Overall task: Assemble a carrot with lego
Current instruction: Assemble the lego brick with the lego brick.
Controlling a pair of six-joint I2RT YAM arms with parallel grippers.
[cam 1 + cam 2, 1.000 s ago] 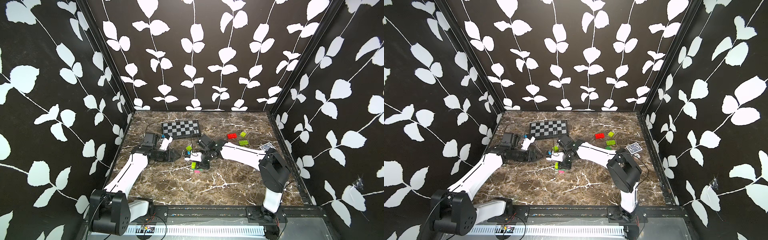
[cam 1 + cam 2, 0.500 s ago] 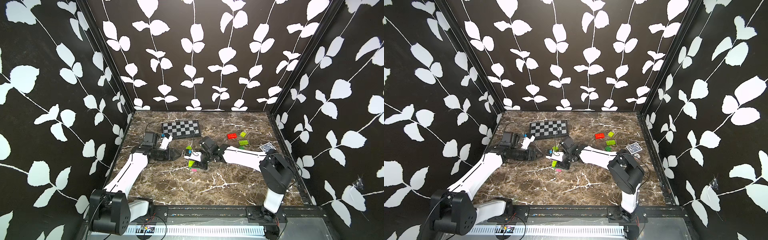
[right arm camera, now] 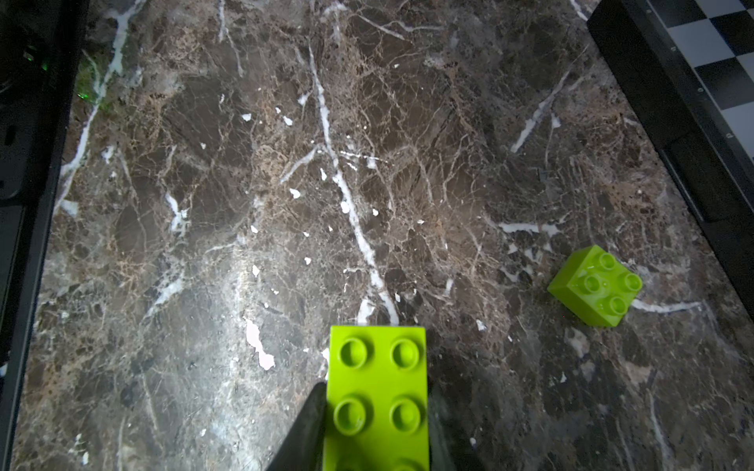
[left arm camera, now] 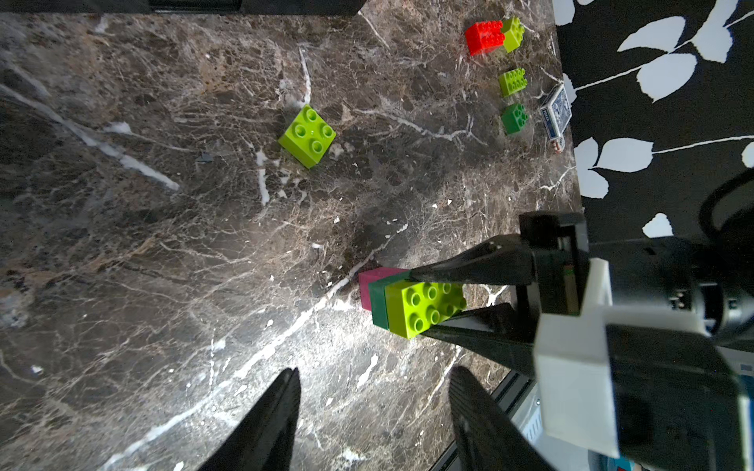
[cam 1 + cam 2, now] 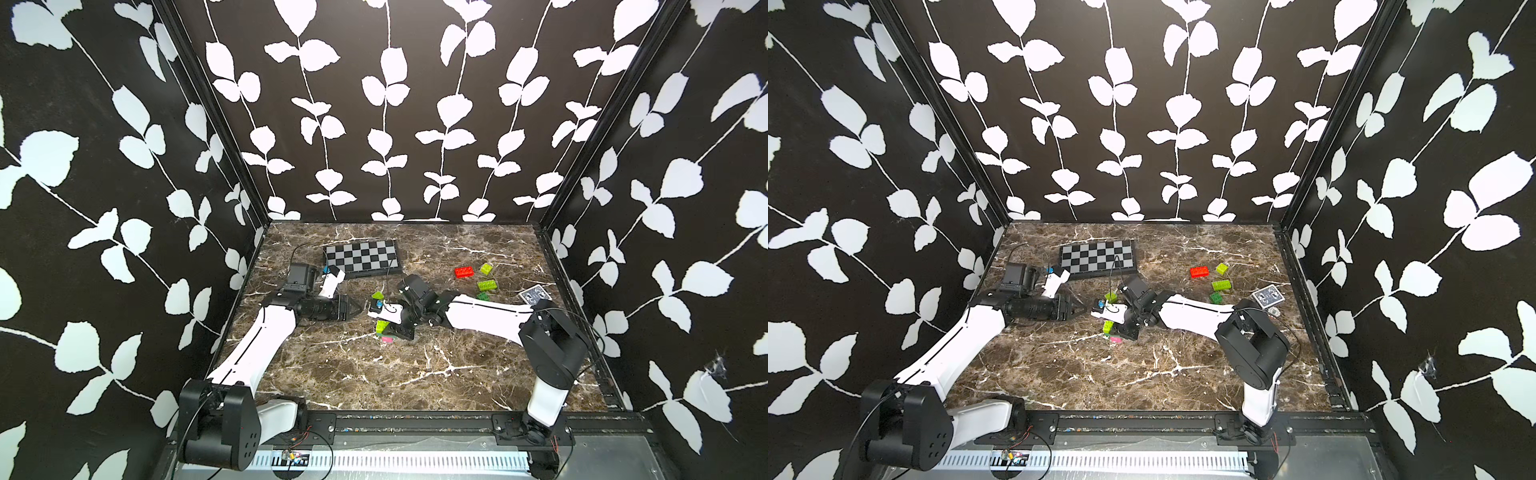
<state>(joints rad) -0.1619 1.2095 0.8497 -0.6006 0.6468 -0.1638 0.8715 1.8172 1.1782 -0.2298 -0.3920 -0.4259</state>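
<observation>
Carrot (image 4: pixel 410 312), so far a pink, dark green and lime stack, is pinched across its lime top brick by the right gripper (image 4: pixel 418 304), low at mid counter (image 4: pixel 204 244). Whether the pink end touches the counter cannot be told. Studs are turned up, with the long axis in line with that gripper's fingers. Left gripper (image 4: pixel 374 370) is spread and empty, pointed at the stack from near by. A loose lime brick (image 5: pixel 378 295) is seen between both grippers, and the right is judged nearer. Other lego (image 5: pixel 464 272) is scattered well apart, beside the right arm.
</observation>
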